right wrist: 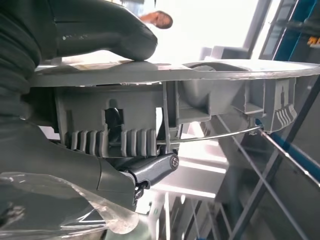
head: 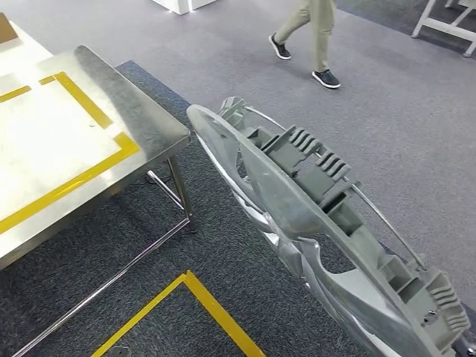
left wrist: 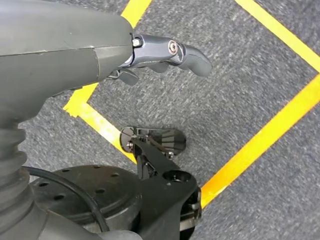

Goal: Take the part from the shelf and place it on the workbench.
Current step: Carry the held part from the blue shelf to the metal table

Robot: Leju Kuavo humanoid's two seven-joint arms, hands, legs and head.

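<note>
The part (head: 314,201) is a long grey plastic moulding with ribbed clips and a thin metal rod along it. It hangs in the air, slanting from the lower right toward the steel workbench (head: 146,119) at the left, with its tip just off the bench's corner. My right hand (right wrist: 56,155) grips the part (right wrist: 124,115), thumb (right wrist: 113,40) pressed on its flat face and a finger (right wrist: 151,170) under the ribbed block. Clear plastic film hangs beneath the hand. My left hand (left wrist: 158,52) hangs over the carpet, fingers apart, holding nothing.
A yellow tape rectangle (head: 84,178) marks the bench top. More yellow tape (head: 213,305) lines the grey carpet in front of me. A person (head: 314,37) walks across the floor beyond the part. A white frame (head: 449,26) stands at the far right.
</note>
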